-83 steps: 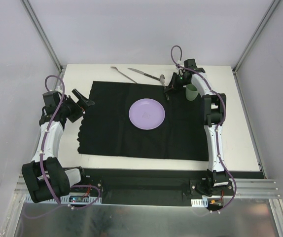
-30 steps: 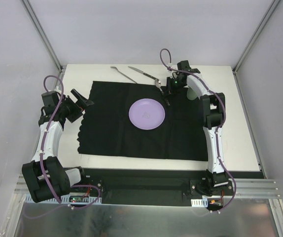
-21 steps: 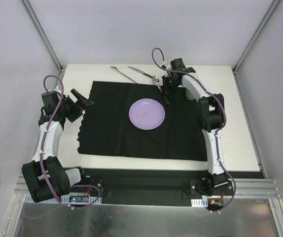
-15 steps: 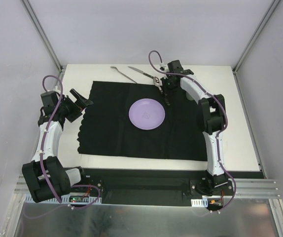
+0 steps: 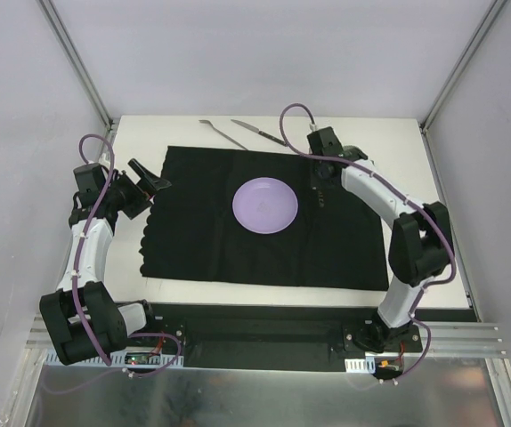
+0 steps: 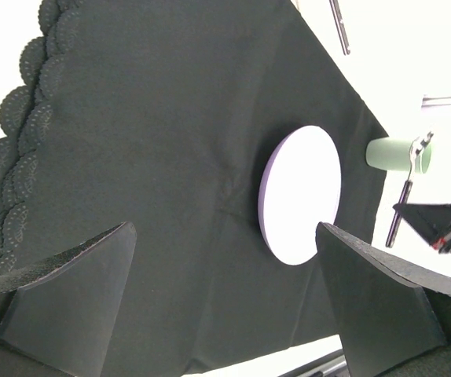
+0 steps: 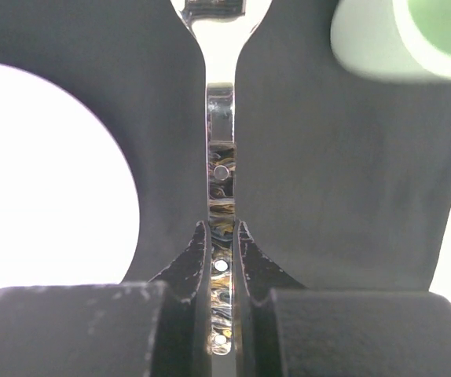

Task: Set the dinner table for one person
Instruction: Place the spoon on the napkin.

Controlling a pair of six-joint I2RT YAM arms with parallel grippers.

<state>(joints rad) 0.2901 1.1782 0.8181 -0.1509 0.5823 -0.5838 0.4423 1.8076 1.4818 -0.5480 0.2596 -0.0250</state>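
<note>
Dinner table [image 5: 175, 132]: R pincer [image 7: 221, 229] pinching metal utensil [image 7: 220, 118] over black mat [image 5: 202, 231] beside purple plate [image 5: 265, 205]; L pincer [image 6: 225, 229] spread.

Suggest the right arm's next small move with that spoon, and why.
Probably lower the spoon straight down onto the black mat, then let go. The right gripper is shut on its handle, and the spoon already lies lengthwise just right of the plate, over the mat.
</note>
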